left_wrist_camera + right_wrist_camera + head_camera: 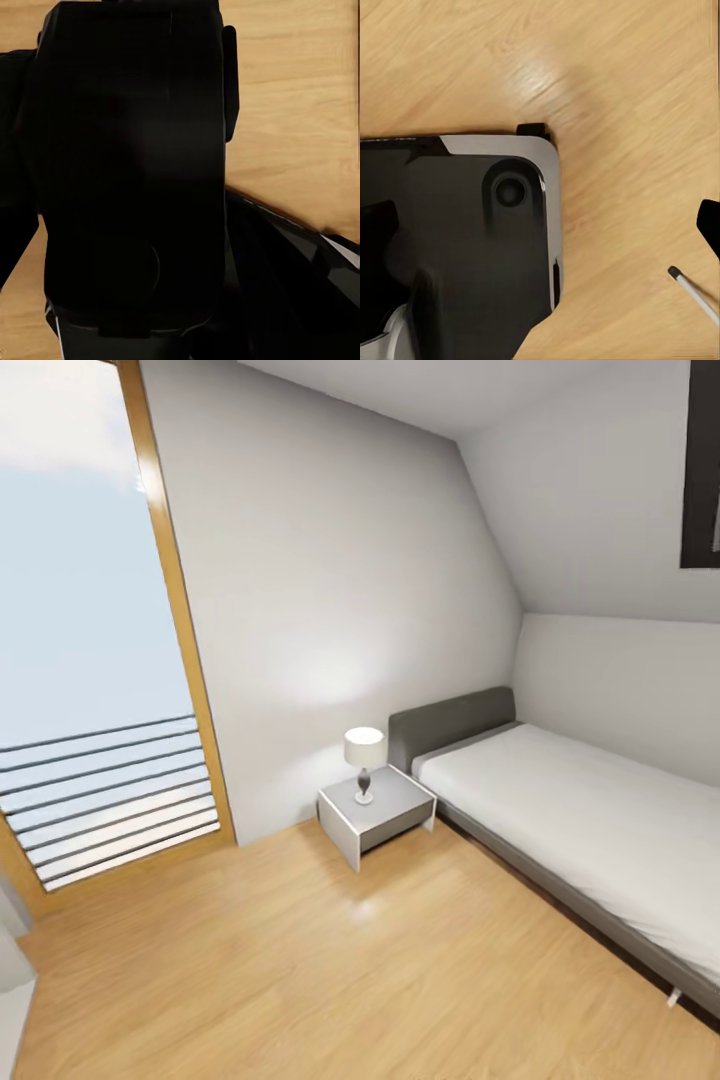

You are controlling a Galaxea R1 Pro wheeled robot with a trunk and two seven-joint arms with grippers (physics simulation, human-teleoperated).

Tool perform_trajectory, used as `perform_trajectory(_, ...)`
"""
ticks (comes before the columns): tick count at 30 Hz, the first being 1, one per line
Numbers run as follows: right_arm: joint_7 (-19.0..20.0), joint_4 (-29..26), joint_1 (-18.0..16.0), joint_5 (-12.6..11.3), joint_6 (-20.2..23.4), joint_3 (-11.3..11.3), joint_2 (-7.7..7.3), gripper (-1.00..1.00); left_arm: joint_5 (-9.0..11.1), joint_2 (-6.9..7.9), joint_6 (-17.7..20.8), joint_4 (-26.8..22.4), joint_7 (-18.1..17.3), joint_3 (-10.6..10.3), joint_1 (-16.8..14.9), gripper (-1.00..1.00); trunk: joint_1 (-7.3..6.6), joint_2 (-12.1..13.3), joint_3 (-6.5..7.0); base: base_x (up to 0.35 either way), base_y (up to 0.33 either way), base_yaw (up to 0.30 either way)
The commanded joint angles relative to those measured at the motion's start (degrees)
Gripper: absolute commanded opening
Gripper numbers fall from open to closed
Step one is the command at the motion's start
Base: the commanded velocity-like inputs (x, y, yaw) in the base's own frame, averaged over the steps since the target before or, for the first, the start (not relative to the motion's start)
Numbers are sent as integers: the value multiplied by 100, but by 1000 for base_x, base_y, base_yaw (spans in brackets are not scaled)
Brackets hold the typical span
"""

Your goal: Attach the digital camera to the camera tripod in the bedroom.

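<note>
Scanning the bedroom from glazed door (90, 660) past nightstand (378, 815) and table lamp (364, 762) to grey bed (590, 810); a black boxy bulk, probably the digital camera (127, 172), sits at the left wrist. Jaws: cannot tell. Attaching remains.

The bedroom has white walls (330, 560) and a light honey-toned floor (300, 960) with a plank grain pattern, and the tall window (80, 610) is framed in warm orange-brown wood, with pale blue sky and grey horizontal bars behind the glass. The bed (580, 810) has a white mattress on a dark grey frame and headboard; beside it stands a white and grey nightstand (378, 815) carrying a lamp (364, 762) with a white shade and dark base. In the wrist views, black robot parts (127, 172), one with a silver-grey edge (551, 195), lie over the same wood grain.
</note>
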Motion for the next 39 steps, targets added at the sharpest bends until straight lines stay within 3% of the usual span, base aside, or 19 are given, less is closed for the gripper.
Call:
perform_trajectory(1, 11, 12, -7, 57, 5, -50, -2, 100, 59, 2, 1, -2, -13, -47, 0, -100, 2, -4, -2, 1, 0, -285)
perform_trajectory(27, -41, 12, -8, 45, -4, -81, -3, 100, 140, 12, -1, 9, 23, -7, 0, -100, 2, -4, -2, 0, 0, -287)
perform_trajectory(39, -255, 12, -3, 22, -119, -81, 5, 100, 146, 20, -1, 15, 24, -1, 0, -100, 2, -4, -2, 0, 0, -289)
